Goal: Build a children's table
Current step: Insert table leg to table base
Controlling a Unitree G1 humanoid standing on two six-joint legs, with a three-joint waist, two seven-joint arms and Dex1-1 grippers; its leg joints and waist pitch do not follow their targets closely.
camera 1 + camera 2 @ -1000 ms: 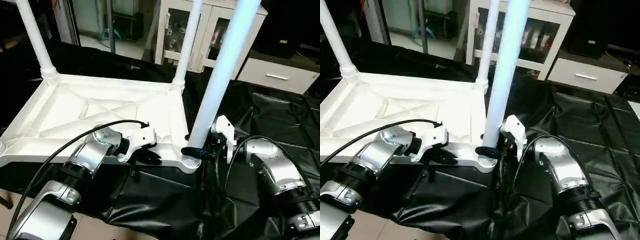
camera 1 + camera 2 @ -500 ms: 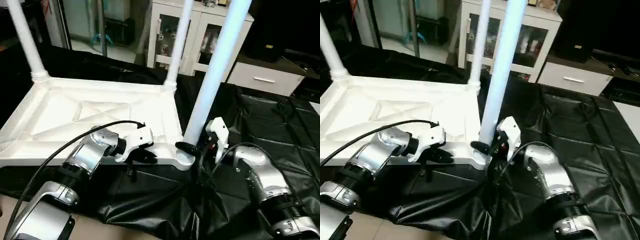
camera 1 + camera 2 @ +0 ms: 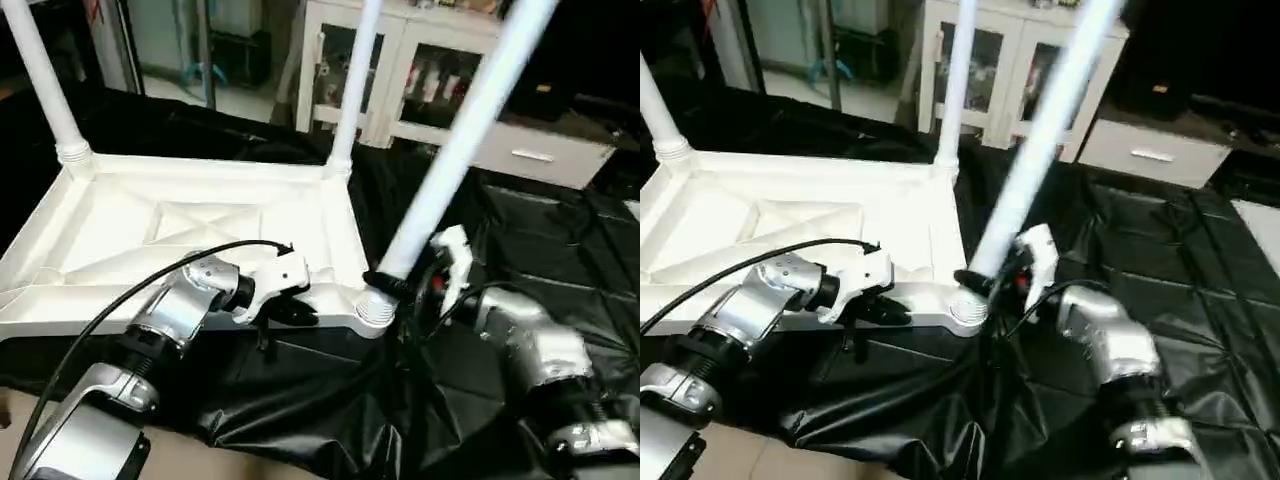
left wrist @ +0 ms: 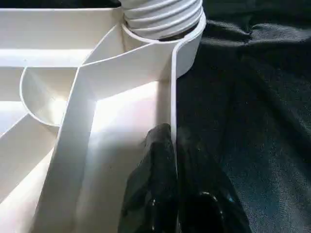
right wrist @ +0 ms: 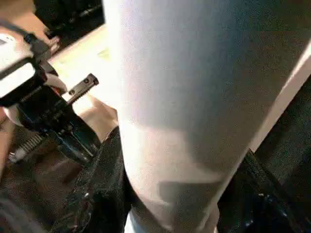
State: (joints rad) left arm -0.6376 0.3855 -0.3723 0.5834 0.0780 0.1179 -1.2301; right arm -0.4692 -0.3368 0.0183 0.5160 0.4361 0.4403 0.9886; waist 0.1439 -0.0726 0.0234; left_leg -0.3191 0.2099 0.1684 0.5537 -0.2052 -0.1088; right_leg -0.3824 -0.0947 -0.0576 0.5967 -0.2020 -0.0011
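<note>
Tabletop: upside down on the black-draped worktable, ribs up, two far legs upright in sockets.
Near leg: tilted, foot at the near corner socket.
Right gripper: clasping that leg low down.
Left gripper: pinched closed on the tabletop's near rim.

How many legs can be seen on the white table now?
3: one leg in the far left corner, one in the far right corner, one tilted at the near right corner in the right hand. A fourth may be out of frame.
</note>
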